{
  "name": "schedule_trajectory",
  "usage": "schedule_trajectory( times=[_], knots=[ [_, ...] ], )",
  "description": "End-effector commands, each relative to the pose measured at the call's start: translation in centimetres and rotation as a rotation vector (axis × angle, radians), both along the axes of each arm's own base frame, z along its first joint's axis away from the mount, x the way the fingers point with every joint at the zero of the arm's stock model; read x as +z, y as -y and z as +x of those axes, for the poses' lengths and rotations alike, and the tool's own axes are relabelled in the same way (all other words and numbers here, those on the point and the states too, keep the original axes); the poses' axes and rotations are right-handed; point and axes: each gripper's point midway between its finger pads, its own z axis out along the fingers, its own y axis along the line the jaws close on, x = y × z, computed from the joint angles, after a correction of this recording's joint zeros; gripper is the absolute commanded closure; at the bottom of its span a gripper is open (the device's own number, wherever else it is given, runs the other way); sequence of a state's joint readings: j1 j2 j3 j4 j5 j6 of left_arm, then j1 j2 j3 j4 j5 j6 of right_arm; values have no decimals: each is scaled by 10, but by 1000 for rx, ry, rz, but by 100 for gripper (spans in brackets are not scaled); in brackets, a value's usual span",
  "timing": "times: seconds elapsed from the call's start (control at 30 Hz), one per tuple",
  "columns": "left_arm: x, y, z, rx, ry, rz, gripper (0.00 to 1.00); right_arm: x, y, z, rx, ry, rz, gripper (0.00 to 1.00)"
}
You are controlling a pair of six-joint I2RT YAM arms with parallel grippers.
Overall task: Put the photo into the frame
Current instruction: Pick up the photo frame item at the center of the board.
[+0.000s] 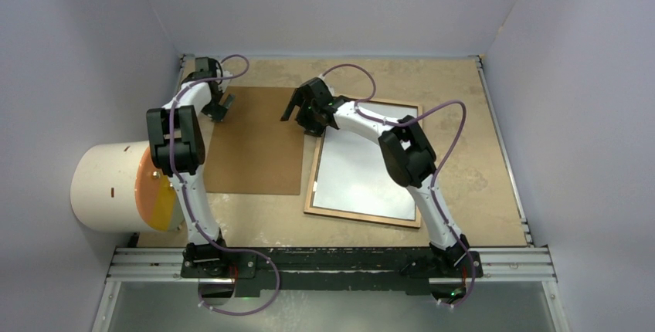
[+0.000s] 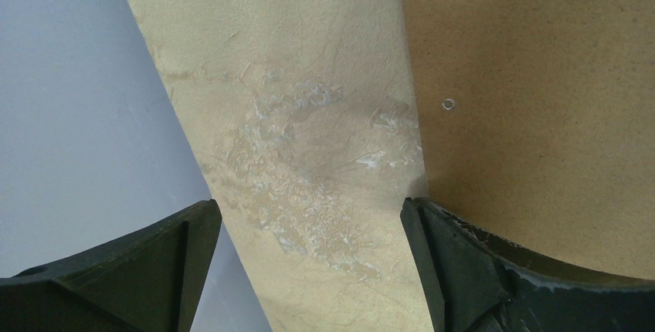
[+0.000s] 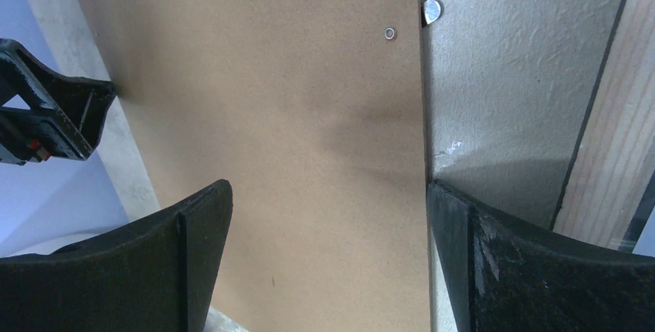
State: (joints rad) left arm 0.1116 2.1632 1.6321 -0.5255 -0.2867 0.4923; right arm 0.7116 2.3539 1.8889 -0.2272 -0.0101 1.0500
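The frame (image 1: 318,164) lies back-up at the right of the table, its wood-brown border showing; a strip of that border shows in the right wrist view (image 3: 610,116). A white sheet (image 1: 363,170) fills it, apparently the photo's white back; no printed side shows. The brown backing board (image 1: 255,143) lies flat to the frame's left. My right gripper (image 1: 297,112) is open and empty above the board's far right edge (image 3: 328,201). My left gripper (image 1: 220,106) is open and empty at the board's far left edge (image 2: 309,216), and also shows in the right wrist view (image 3: 46,116).
A white cylinder with an orange-yellow face (image 1: 108,185) lies at the table's left edge by the left arm. Grey-blue walls close in the far and side edges. A small metal tab (image 3: 431,11) sits at the board's edge.
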Motion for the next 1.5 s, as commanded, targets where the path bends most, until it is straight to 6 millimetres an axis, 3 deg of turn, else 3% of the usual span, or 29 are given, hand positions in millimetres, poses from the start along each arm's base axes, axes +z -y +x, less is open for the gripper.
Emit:
schedule_trajectory(
  times=[0.0, 0.1, 0.2, 0.33, 0.5, 0.9, 1.03, 1.27, 1.47],
  knots=[
    [-74, 61, -61, -98, -298, -295, 2, -33, 3, -25, -5, -129, 1, 3],
    [-76, 65, -64, -117, -310, -299, 2, -31, -4, -28, 2, -146, 43, 3],
    [-76, 68, -67, -134, -318, -308, 2, -9, -21, -34, 48, -166, 157, 4],
    [-81, 83, -69, -138, -334, -399, 2, 66, -52, -43, 176, -144, 494, 5],
    [-81, 96, -70, -160, -334, -459, 2, 134, -54, -42, 235, -5, 582, 4],
    [-88, 105, -85, -196, -375, -503, 5, 210, -50, -64, 290, 132, 829, 9],
    [-80, 107, -79, -187, -343, -513, 5, 219, -52, -70, 299, 149, 829, 13],
    [-66, 116, -75, -185, -310, -542, 5, 190, -41, -68, 223, 118, 691, 22],
    [-52, 112, -66, -189, -265, -511, 3, 180, -10, -60, 92, 152, 503, 49]
  ],
)
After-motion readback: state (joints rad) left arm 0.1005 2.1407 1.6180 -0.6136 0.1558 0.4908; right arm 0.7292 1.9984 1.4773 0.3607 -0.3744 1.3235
